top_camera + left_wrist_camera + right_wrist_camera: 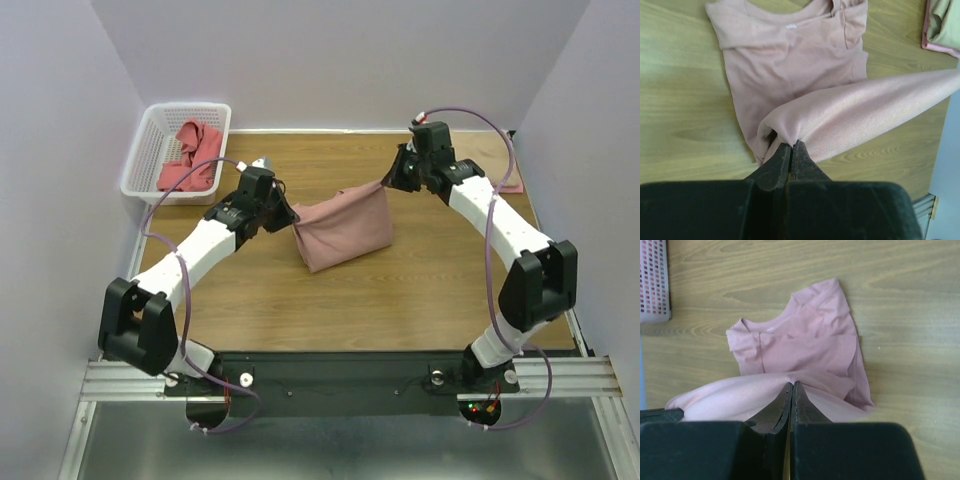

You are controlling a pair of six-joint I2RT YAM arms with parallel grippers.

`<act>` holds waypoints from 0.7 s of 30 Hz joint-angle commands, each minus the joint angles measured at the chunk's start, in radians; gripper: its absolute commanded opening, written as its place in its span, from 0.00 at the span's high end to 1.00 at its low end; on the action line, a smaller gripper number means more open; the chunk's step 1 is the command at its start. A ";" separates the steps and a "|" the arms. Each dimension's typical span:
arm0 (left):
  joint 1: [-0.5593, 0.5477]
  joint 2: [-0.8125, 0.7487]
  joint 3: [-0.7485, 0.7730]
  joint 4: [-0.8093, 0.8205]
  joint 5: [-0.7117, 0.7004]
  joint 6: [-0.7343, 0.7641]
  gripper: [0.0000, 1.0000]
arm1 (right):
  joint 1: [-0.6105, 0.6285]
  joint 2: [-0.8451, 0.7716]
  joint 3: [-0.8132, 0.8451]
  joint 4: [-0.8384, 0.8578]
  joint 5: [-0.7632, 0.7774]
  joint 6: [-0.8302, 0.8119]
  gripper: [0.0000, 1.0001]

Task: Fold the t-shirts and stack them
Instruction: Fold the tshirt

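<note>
My left claw (289, 218) is pinched shut on one end of the dusty pink t-shirt (345, 232)'s lifted edge. My right claw (391, 180) is pinched shut on the other end, so the cloth hangs taut between them, its lower part lying on the wooden table (400, 300). The shirt sits right of the white basket (147, 150), nearer my bases. Coral-red shirts (190, 160) are heaped inside the basket. Far right of the basket, at the table's edge, lies a tan shirt (944, 21).

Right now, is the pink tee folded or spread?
Mid-fold: pink tee edge held up by left claw and right claw; collar half flat.
</note>
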 commanded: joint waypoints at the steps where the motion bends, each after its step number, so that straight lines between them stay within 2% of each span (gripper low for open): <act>1: 0.050 0.048 0.083 0.014 0.031 0.074 1.00 | -0.007 0.080 0.109 0.082 0.040 -0.035 1.00; 10: 0.141 0.219 0.172 0.039 0.051 0.129 1.00 | -0.007 0.296 0.272 0.082 0.047 -0.043 1.00; 20: 0.171 0.445 0.302 0.054 0.117 0.177 1.00 | -0.024 0.459 0.378 0.082 0.051 -0.015 0.99; 21: 0.173 0.453 0.310 0.053 0.113 0.174 0.88 | -0.026 0.482 0.384 0.082 0.048 -0.015 0.99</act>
